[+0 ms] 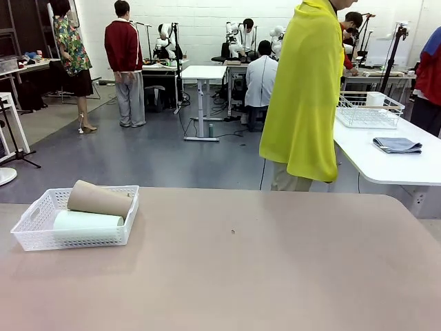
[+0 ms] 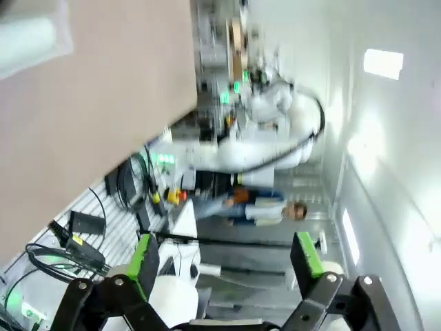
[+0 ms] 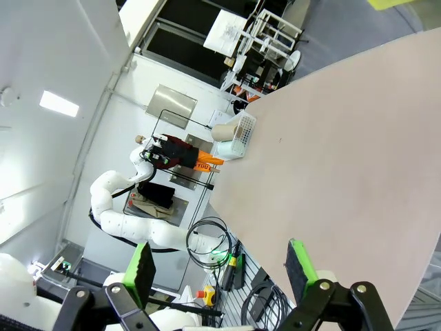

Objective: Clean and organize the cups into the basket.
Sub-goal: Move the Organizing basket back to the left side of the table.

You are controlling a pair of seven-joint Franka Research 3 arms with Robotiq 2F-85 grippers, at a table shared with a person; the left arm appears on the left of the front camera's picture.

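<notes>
Both cups lying on their sides in the white basket (image 1: 34, 219) at the table's (image 1: 275, 276) left edge — brown cup (image 1: 100, 199) behind, mint cup (image 1: 86, 221) in front. Left gripper (image 2: 227, 265) raised off the table, tilted away toward the room, fingers spread wide, holding nothing. Right gripper (image 3: 219, 265) likewise lifted and rolled above the table's near edge — jaws wide apart, empty. Person in yellow (image 1: 303, 89) standing beyond the far side.

Grey floor (image 1: 138, 155); white brick wall (image 1: 200, 21); white tables (image 1: 386, 155).
</notes>
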